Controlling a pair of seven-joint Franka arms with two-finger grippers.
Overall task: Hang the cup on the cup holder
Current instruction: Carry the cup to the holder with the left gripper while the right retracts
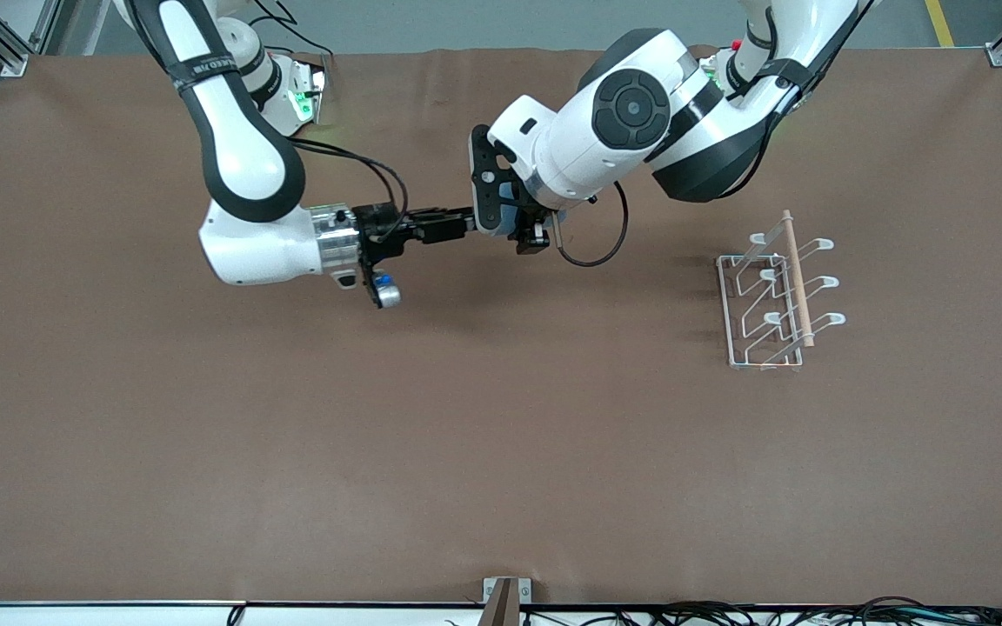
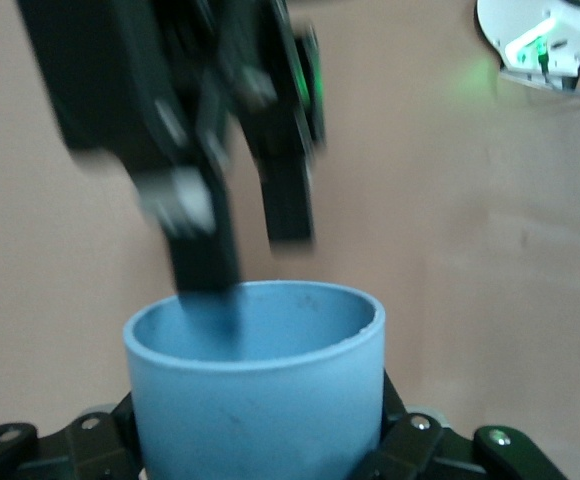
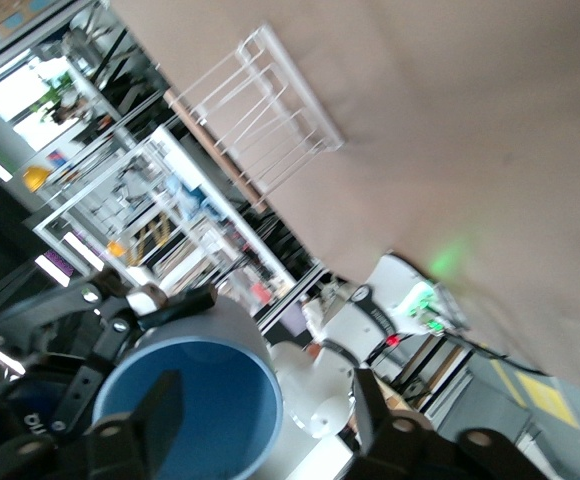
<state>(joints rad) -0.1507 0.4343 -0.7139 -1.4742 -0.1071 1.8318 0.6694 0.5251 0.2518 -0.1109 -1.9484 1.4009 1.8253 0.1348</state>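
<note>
Mostly hidden, the cup sits between both grippers.

Almost nothing here can be read. The right arm carries a black band with small white letters near its upper link, but they are upside down and too small for me to make out. The cup is plain, with no mark.

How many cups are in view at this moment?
1. The cup is up in the air over the middle of the table, between the left gripper and the right gripper. None hang on the cup holder.
</note>
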